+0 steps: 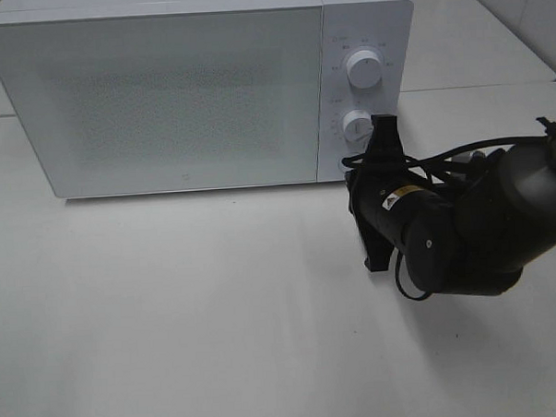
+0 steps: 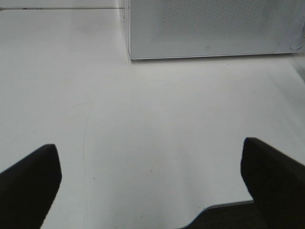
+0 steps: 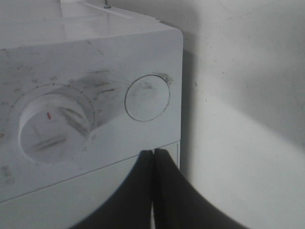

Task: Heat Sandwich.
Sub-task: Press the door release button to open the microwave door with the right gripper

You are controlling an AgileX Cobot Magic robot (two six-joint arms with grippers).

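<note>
Black right arm foremost, right claw pressed together on nothing, tips just beside the round white push-button of the white microwave oven; left claw spread wide above the white bench. Sandwich nowhere in sight, perhaps behind the shut frosted door. Likely working the controls: next, a square, steady push.

Lab-style test bench, bare white table, white microwave
</note>
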